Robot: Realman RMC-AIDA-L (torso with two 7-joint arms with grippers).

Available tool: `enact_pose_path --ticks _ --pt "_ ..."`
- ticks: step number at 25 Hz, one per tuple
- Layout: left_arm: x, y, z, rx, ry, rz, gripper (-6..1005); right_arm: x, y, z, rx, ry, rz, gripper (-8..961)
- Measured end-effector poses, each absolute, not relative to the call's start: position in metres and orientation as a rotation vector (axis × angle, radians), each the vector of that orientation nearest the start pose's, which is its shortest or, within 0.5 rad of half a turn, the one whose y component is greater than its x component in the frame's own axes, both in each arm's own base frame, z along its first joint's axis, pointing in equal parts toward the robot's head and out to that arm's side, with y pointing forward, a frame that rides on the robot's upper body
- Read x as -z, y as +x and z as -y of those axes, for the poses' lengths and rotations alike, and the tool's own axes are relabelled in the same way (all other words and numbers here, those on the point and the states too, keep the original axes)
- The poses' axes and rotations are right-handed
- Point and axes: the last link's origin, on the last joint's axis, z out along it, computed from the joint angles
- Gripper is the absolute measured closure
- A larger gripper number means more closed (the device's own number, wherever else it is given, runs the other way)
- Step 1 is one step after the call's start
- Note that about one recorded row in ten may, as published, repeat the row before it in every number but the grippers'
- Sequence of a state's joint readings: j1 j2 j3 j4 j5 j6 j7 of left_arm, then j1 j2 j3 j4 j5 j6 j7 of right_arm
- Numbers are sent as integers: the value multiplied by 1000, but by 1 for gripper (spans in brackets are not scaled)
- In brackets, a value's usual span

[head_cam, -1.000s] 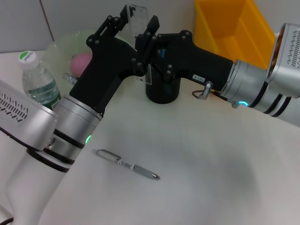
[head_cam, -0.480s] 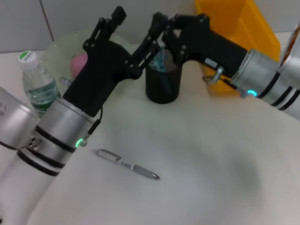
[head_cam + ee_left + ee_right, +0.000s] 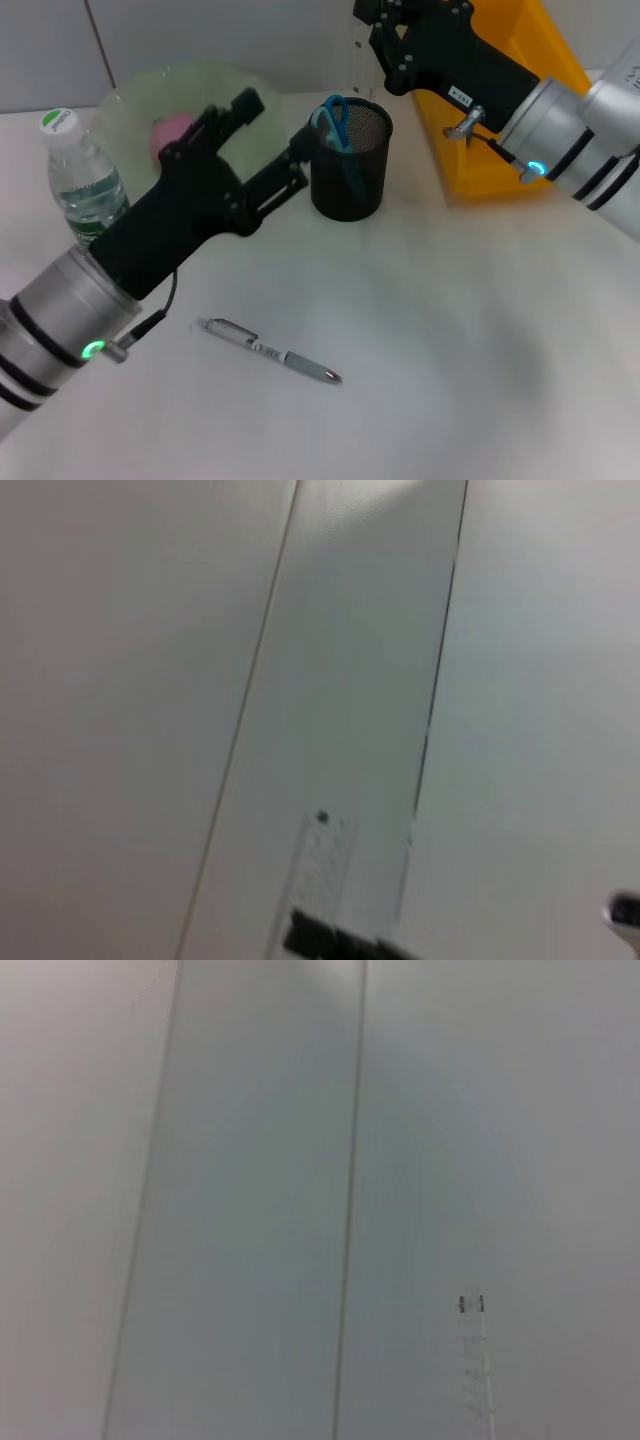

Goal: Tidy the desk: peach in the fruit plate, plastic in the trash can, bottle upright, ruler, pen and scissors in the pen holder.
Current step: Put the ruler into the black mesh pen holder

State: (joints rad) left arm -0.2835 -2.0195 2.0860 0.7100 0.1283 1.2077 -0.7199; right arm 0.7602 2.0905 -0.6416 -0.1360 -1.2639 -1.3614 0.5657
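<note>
The white desk (image 3: 450,350) fills the head view. At its far right stands a yellow bin (image 3: 500,90), and at the far left a pale green fruit plate (image 3: 130,100) holds the pink peach (image 3: 172,133). Left of the plate, the water bottle (image 3: 85,180) stands upright with its cap on.

The left arm reaches from the near left toward the middle of the desk; the left gripper (image 3: 268,145) sits just left of the pen holder, fingers (image 3: 245,105) spread apart and empty.

The right arm comes in from the right, and the right gripper (image 3: 372,30) is raised above and behind the pen holder, pinched on the clear ruler (image 3: 353,60), which hangs upright over the holder's far rim.

The black mesh pen holder (image 3: 350,175) stands at the far middle of the desk, with the blue-handled scissors (image 3: 335,115) inside it.

The pen (image 3: 270,352) lies flat on the near-left desk, well apart from the holder.

Both wrist views show mostly pale wall panels; the ruler is faintly seen in each.
</note>
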Motion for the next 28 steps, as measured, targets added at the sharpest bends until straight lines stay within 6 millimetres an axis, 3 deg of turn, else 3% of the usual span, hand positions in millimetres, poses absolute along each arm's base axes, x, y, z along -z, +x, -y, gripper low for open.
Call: enact_pose_path --ticks 8,28 --pt "42 -218 -298 1307 -2289 606 196 27 199 -403 -1022 -2096 -232 947" --pt "41 -212 -302 1327 -2304 607 209 45 211 -412 -869 -2123 -360 945"
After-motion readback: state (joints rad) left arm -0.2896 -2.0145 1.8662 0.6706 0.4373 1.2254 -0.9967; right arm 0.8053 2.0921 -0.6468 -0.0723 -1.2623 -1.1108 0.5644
